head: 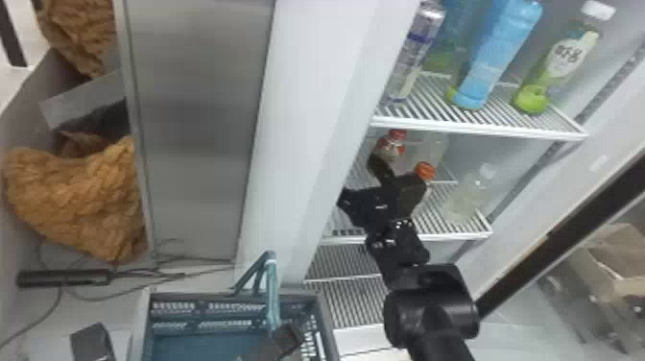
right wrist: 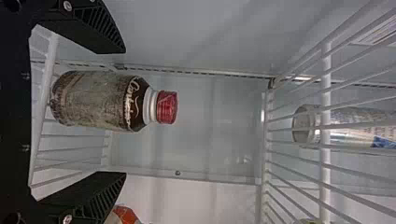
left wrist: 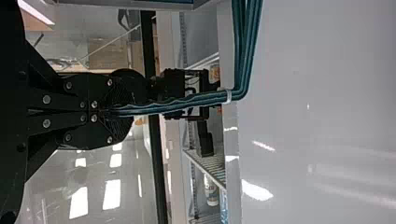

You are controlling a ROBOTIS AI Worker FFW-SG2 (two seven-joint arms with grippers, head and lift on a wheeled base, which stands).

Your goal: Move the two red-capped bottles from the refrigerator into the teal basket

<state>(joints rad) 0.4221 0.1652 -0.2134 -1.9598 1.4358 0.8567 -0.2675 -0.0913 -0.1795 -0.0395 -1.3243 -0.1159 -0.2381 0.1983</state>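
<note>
In the head view, my right gripper [head: 362,178] is inside the refrigerator at the middle shelf, near a red-capped bottle [head: 390,148]; an orange-red cap [head: 424,170] shows beside the arm. The right wrist view has my right gripper [right wrist: 125,112] open, with the dark-labelled red-capped bottle [right wrist: 100,100] upright between its separated fingers, touching neither. Past one finger is an orange-red cap [right wrist: 125,215]. My left gripper [head: 286,337] is at the teal basket [head: 235,300]; in the left wrist view, my left gripper [left wrist: 109,112] is shut on the basket handle [left wrist: 187,101].
A can [head: 415,55], a blue bottle [head: 499,57] and a green-based bottle [head: 556,62] stand on the upper shelf [head: 480,127]. A clear bottle [head: 468,199] is at the middle shelf's right. The refrigerator's white side wall [head: 307,144] rises behind the basket.
</note>
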